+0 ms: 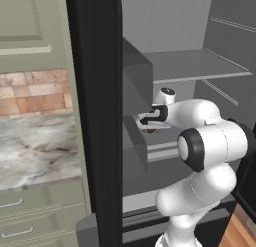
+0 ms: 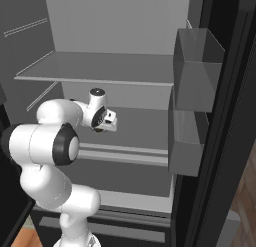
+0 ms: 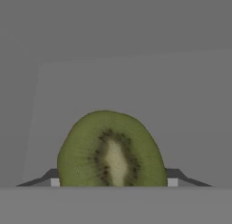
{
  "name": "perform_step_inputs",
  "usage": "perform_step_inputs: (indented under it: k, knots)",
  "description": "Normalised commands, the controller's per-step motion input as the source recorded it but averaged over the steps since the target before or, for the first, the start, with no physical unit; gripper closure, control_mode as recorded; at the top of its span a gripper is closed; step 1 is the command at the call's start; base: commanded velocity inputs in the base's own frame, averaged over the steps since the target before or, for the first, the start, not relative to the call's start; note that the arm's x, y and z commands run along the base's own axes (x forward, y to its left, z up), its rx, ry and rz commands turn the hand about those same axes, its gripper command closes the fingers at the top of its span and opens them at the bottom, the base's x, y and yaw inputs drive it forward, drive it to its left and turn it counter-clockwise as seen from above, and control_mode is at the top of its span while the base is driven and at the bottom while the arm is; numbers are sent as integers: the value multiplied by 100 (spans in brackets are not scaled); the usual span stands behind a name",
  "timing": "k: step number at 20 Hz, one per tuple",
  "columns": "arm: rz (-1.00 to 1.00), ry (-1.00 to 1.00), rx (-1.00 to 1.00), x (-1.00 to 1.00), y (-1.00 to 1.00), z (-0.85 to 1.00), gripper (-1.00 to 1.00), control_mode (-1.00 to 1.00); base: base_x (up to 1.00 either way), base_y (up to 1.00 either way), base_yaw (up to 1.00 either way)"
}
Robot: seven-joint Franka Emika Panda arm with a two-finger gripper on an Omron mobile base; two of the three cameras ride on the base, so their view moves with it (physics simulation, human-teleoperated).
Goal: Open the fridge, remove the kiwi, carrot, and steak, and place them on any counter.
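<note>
Fridge [image 1: 100, 116] open, grey shelves and dark door bins [image 2: 195, 71] bare to view. Gripper [image 1: 148, 122] reaching over the middle shelf [image 2: 135, 123], fingers [image 3: 174, 175] set either side of the kiwi [image 3: 111, 150], cut face to the hand camera. Cannot tell whether clamped or just bracketing. Marbled counter [image 1: 35, 146] left of the door.

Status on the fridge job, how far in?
Done: fridge door is open, arm reaching inside. In hand: the claw sits around the kiwi, a cut half between the fingertips; a firm grip can't be confirmed. Left: carry the kiwi to the counter, then carrot and steak, neither visible here.
</note>
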Motion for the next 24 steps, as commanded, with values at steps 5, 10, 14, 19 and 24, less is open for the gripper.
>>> perform_step_inputs:
  k: [5, 10, 14, 19, 24]
  knots:
    - [0, -1, 0, -12, 0, 0, 100, -100, 0, 0, 0]
    - [0, -20, 0, -91, 0, 5, 100, -100, 0, 0, 0]
    - [0, -19, 0, -100, -4, 31, 100, -100, 0, 0, 0]
    - [0, -22, 0, -96, -15, 85, 100, -100, 0, 0, 0]
    - [0, -9, 0, -88, -15, 100, 100, -100, 0, 0, 0]
